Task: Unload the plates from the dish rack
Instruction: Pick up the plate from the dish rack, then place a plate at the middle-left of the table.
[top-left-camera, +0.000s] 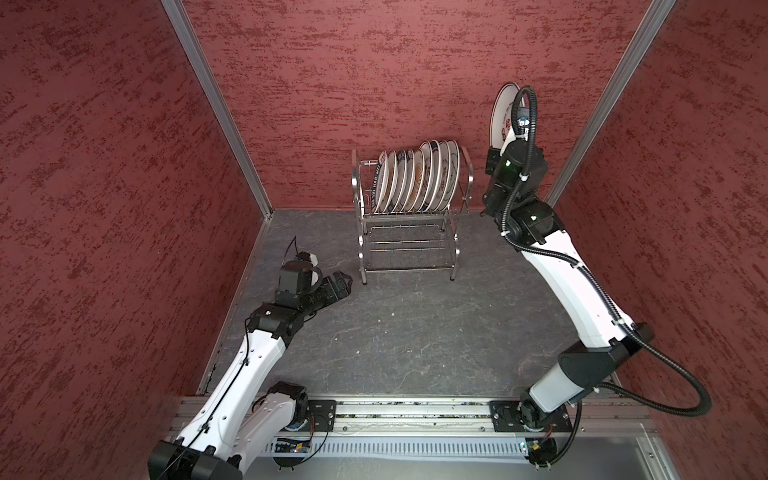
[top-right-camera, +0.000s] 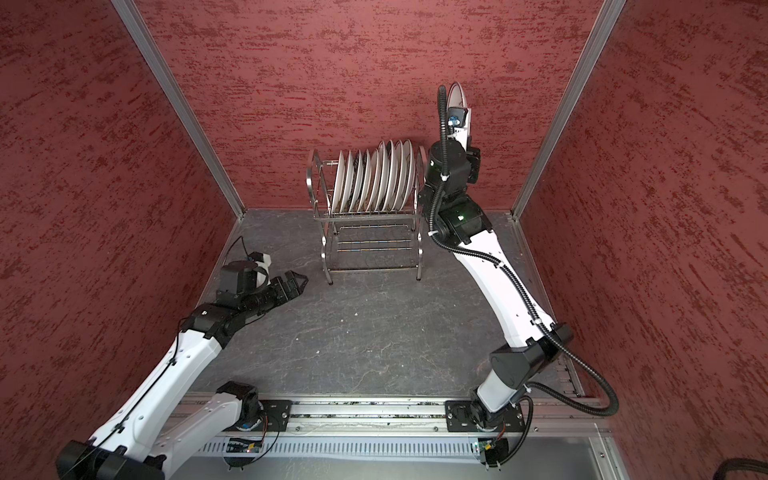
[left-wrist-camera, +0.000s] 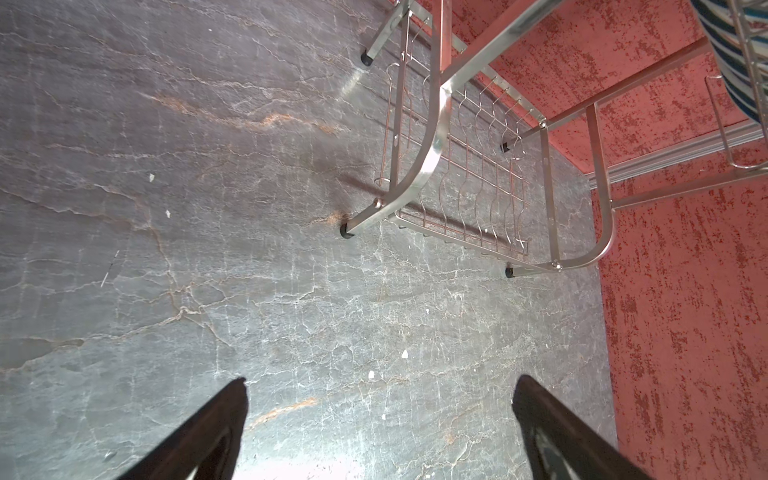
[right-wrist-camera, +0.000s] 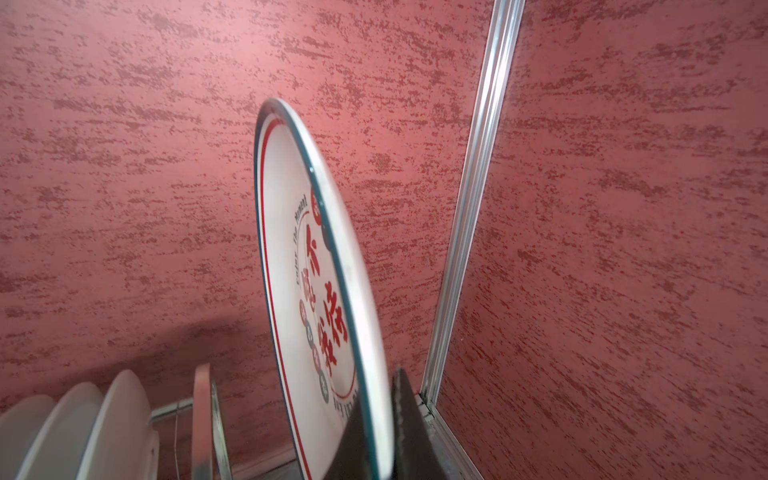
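Plates (top-left-camera: 415, 176) stand on edge in a tight row on the upper tier of the dish rack (top-left-camera: 409, 243). In both top views they fill most of that tier, and dark lettering and orange print show on a few faces. The shiny wire rack sits at 12 o'clock on the dark, stone-patterned tabletop (top-left-camera: 415, 340), close to the red textured back wall (top-left-camera: 374, 75). Its four black-capped feet rest on the surface.

One more dish, the red-character plate (right-wrist-camera: 299, 291), is out of the rack. It is up in the air at about 1 o'clock from the rack, upright on edge. Its white face carries red Chinese characters, a thin red ring and a teal edge. The right gripper (right-wrist-camera: 384, 428) has its jaws clamped on this plate's lower rim, with one finger against each face, as the right wrist view shows. The plate hangs clear of the rack's end frame, in front of the back wall near the aluminium corner post (right-wrist-camera: 469, 232). The right arm rises steeply from its base at 5 o'clock on the tabletop.

The left gripper (top-left-camera: 343, 284) hangs low over the tabletop at about 8 o'clock from the rack, near its front left leg and not touching it. Its jaws are spread wide with nothing between them. In the left wrist view only bare tabletop shows between the two dark fingers (left-wrist-camera: 216, 424).
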